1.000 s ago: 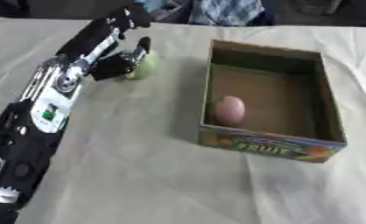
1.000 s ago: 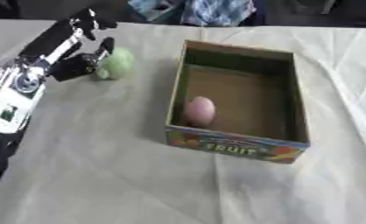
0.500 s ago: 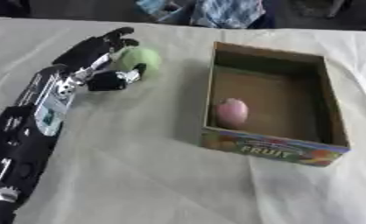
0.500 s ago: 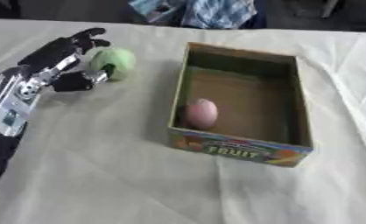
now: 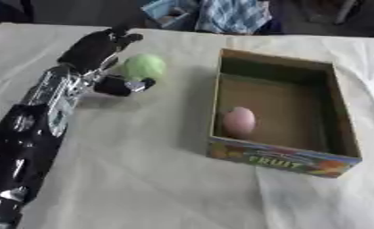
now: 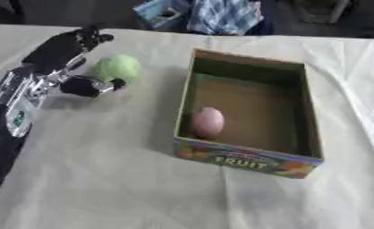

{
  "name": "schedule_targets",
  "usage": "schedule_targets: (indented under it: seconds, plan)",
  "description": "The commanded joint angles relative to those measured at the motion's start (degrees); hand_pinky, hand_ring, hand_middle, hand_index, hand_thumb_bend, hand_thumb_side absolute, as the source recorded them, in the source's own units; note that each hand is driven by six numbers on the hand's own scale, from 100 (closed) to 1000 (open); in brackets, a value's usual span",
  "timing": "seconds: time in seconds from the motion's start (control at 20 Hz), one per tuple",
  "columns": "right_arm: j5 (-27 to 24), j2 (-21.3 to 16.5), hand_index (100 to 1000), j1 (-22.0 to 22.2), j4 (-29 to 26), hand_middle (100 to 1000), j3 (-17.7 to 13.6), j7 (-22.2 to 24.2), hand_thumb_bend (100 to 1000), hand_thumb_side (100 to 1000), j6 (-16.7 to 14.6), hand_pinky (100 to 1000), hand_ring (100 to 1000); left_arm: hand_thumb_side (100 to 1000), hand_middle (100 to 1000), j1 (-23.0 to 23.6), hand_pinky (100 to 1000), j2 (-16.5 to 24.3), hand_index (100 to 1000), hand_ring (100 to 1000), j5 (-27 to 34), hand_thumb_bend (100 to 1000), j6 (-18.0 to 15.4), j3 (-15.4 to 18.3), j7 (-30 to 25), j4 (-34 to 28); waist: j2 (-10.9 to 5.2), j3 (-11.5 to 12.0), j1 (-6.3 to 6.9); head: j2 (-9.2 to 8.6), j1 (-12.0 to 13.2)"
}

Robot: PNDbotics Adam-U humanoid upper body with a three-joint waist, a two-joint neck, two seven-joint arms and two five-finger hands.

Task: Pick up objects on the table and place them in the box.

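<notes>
A light green ball (image 5: 145, 66) lies on the white cloth left of the box. My left hand (image 5: 96, 51) reaches in from the lower left and is open beside it, with the fingers (image 5: 116, 38) stretched along the ball's upper left and the thumb (image 5: 129, 85) just below it. I cannot tell whether they touch the ball. The open cardboard box (image 5: 280, 159) has "FRUIT" printed on its front and stands to the right. A pink egg-shaped object (image 5: 239, 121) lies inside, against the near left wall. My right hand shows in no view.
A white cloth (image 5: 143, 179) covers the table. Beyond its far edge lie a blue object (image 6: 159, 11) and a plaid cloth (image 5: 233, 15). My left forearm (image 5: 33, 129) lies across the left side of the table.
My left hand covered part of the ball a second ago. Its fingers have since come down beside the ball, leaving the ball in plain sight.
</notes>
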Motion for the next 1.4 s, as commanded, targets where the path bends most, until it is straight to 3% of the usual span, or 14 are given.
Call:
schedule_targets:
  seconds: [0.05,0.5,0.75,1.0,1.3,1.4]
  plan:
    - [0.57,-0.57,922,-0.56,-1.17,567,-0.09,0.55,482,1000,-0.01,890,809,827,1000,-1.96,803,1.25,951,926,-1.96,526,-0.37,0.68,0.83,0.70,-0.85,-0.22,0.01,-1.10,0.37]
    - [0.98,-0.16,924,-1.29,-1.17,565,0.49,1.54,480,1000,0.11,891,810,875,1000,-4.30,801,1.70,949,924,-5.02,463,-0.95,1.57,0.36,5.04,0.27,-1.66,0.36,-3.15,1.87]
    - [1.12,0.07,925,-1.63,-1.17,564,0.70,2.06,476,1000,0.16,892,810,888,1000,-4.89,798,1.84,943,922,-6.07,423,0.30,2.32,0.94,6.64,0.83,-2.37,0.51,-4.31,2.37]
    - [1.35,0.13,926,-1.64,-1.17,563,0.76,2.41,475,1000,0.31,893,811,950,1000,-5.17,793,2.15,930,918,-4.88,348,-0.17,2.53,-1.00,8.06,1.01,-2.51,0.76,-3.11,1.51]
    - [1.49,0.08,927,-1.71,-1.17,563,0.86,2.59,475,1000,0.59,894,811,926,1000,-5.78,798,3.02,885,918,-3.54,331,-1.24,2.51,-4.59,7.70,1.05,-2.61,1.03,-2.38,1.25]
    - [1.47,0.10,928,-1.75,-1.17,562,0.90,2.67,475,1000,0.63,894,811,870,1000,-5.89,786,3.25,840,907,-3.78,267,-1.03,2.60,-4.44,7.55,1.09,-2.71,1.04,-2.40,1.30]
